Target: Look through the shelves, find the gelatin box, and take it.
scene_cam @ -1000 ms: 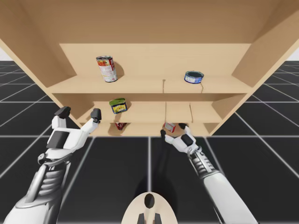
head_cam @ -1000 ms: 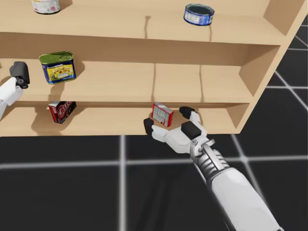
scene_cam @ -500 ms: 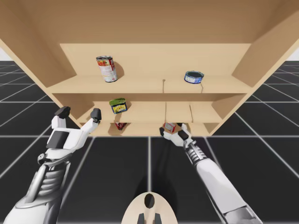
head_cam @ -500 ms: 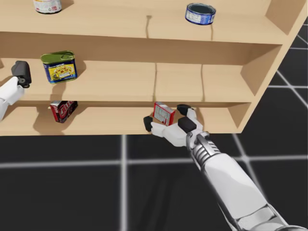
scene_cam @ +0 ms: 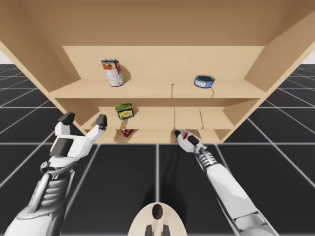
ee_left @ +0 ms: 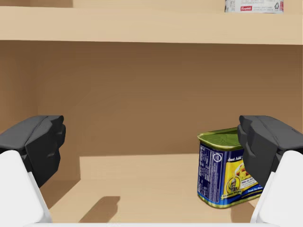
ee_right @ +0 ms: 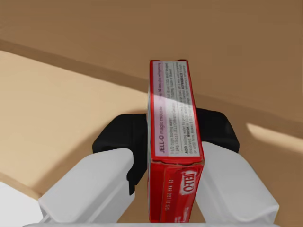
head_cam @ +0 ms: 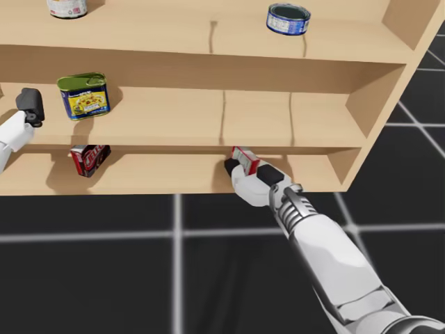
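**A:** Between the right jaws stands the red gelatin box (ee_right: 173, 142), narrow edge up, with a black pad (ee_right: 120, 139) pressed against each broad face. They are closed on it from two sides.

**B:** And where is that in the cabinet?

**A:** Just inside the front lip of the bottom shelf (head_cam: 139, 179). The middle shelf board (head_cam: 292, 144) sits close above the jaws. Whether the box rests on the shelf beneath them, I cannot tell.

**B:** So how do we take it out well?

**A:** My judgement is to draw straight back along the wrist's own line, low and level, so the box's upper edge clears the board above. Don't twist until it is past the lip. Thin card can slip or crush, so hold firmly but squeeze no harder.

**B:** What about the left jaws?

**A:** They are wide apart and hold nothing. A blue tin with a green lid (ee_left: 220, 172) stands ahead of them, close beside one finger (ee_left: 265, 142). I'd leave that arm idle. A darker red box (head_cam: 88, 158) lies well off to the side of the right jaws and needs no touching.
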`<state>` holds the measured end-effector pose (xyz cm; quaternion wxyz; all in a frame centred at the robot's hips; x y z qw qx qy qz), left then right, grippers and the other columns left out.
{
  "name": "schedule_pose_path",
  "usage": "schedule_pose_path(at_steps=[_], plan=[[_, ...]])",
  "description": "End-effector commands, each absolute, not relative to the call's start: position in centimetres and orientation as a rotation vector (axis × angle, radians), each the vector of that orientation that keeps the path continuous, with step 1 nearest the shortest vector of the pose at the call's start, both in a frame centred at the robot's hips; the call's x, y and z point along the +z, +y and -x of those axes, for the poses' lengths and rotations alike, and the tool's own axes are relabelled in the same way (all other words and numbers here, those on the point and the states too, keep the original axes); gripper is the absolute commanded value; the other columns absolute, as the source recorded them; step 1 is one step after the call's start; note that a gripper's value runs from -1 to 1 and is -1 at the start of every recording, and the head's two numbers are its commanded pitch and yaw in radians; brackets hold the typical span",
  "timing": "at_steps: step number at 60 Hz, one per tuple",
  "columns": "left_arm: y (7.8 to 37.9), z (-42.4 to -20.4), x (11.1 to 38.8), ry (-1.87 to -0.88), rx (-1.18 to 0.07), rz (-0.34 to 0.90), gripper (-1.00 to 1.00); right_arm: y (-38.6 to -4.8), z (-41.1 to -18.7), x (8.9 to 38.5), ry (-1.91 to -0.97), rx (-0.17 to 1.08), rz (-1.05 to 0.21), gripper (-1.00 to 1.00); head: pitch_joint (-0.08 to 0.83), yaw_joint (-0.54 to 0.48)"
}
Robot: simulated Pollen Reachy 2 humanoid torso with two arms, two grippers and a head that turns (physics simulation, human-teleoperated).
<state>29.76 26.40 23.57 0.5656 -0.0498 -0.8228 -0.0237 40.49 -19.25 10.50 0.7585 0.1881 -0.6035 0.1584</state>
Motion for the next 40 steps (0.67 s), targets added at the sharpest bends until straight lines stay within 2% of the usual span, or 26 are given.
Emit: schedule_pose_path(at_steps=[1,13,22,34,40], plan=[[26.5,-29.8,23.6,-1.937,-0.053,0.116,-1.0,-17.7,-39.3,9.3,-1.273,0.324,-0.479,1.0,0.611,-0.14],[26.5,-29.7,23.7,-1.939,-0.05,0.114,-1.0,-17.9,-38.0,12.4,-1.403,0.338,-0.467,1.0,0.606,-0.14],[26.5,-29.8,23.6,-1.939,-0.051,0.114,-1.0,-18.0,-35.9,14.1,-1.476,0.351,-0.475,1.0,0.603,-0.14],[26.4,-29.8,23.6,-1.937,-0.054,0.113,-1.0,-18.1,-32.6,13.8,-1.456,0.37,-0.465,1.0,0.596,-0.13],[26.4,-29.8,23.6,-1.938,-0.054,0.111,-1.0,-18.5,-29.9,13.8,-1.482,0.402,-0.453,1.0,0.599,-0.13]])
